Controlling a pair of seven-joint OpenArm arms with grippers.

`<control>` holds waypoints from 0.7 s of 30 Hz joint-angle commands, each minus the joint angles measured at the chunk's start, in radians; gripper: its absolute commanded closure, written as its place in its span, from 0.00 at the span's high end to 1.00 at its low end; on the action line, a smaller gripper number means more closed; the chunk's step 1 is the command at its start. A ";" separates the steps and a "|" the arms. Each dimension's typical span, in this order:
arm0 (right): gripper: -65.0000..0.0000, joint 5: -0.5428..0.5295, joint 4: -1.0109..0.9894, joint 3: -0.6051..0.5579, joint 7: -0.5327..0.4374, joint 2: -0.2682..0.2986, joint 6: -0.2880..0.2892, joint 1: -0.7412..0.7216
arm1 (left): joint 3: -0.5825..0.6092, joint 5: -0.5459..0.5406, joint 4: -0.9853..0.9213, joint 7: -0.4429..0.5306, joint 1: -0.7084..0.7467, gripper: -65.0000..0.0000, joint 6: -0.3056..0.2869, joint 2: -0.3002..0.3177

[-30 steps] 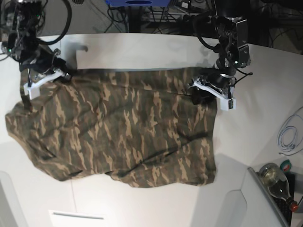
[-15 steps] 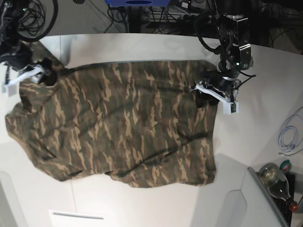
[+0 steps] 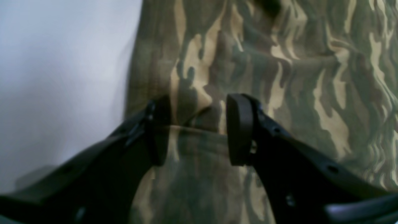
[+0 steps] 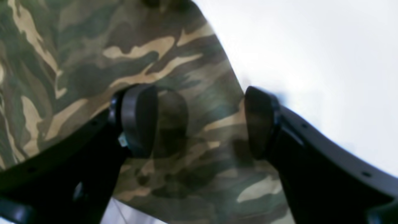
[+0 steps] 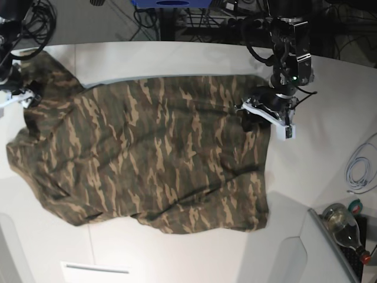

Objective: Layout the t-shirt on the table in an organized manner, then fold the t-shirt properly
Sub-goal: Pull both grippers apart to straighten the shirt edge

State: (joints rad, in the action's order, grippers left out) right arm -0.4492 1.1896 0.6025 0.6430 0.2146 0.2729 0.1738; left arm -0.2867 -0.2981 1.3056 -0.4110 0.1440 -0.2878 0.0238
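Observation:
The camouflage t-shirt point(image 5: 153, 159) lies spread across the white table point(image 5: 318, 165), with one corner reaching up to the far left. My left gripper point(image 5: 250, 121) sits on the shirt's far right corner. In the left wrist view a raised fold of the t-shirt point(image 3: 295, 77) runs between its pads, and the left gripper point(image 3: 199, 105) is part open around it, with table point(image 3: 62, 77) to the left. My right gripper point(image 5: 26, 97) is at the shirt's far left edge. It point(image 4: 199, 93) stands open down on the t-shirt point(image 4: 93, 46), with cloth between its pads, beside bare table point(image 4: 311, 46).
A coiled white cable point(image 5: 359, 168) and a glass bottle point(image 5: 344, 227) lie at the table's right edge. A white panel point(image 5: 94, 268) sits at the near edge. Dark cables and a blue object point(image 5: 171, 3) are behind the table.
My right gripper pulled the shirt's far left corner outward, then opened and let it go. The left gripper has stayed put on its corner.

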 commanded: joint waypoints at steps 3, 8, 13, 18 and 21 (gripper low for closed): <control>0.42 0.019 -0.030 0.003 0.044 0.003 -0.010 0.017 | -0.003 -0.010 -0.001 0.021 -0.010 0.43 -0.006 0.006; 0.00 0.019 -0.027 0.004 0.044 0.010 -0.010 0.046 | -0.003 -0.011 -0.001 0.021 -0.007 0.43 -0.006 0.005; 0.00 0.016 0.111 0.053 0.045 0.003 -0.010 0.132 | -0.003 -0.011 0.002 0.021 -0.005 0.43 -0.006 0.005; 0.00 0.020 0.244 0.104 0.085 -0.028 -0.014 0.183 | -0.001 -0.013 0.002 0.021 -0.005 0.43 -0.006 0.005; 0.00 0.020 0.250 0.142 0.090 -0.033 -0.013 0.181 | -0.001 -0.013 0.006 0.021 -0.005 0.43 -0.006 0.005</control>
State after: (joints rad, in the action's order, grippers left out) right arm -0.4309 1.4269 0.7353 0.7357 0.1673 0.2615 0.3447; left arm -0.2867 -0.2989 1.2907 -0.4110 0.1474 -0.2874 0.0235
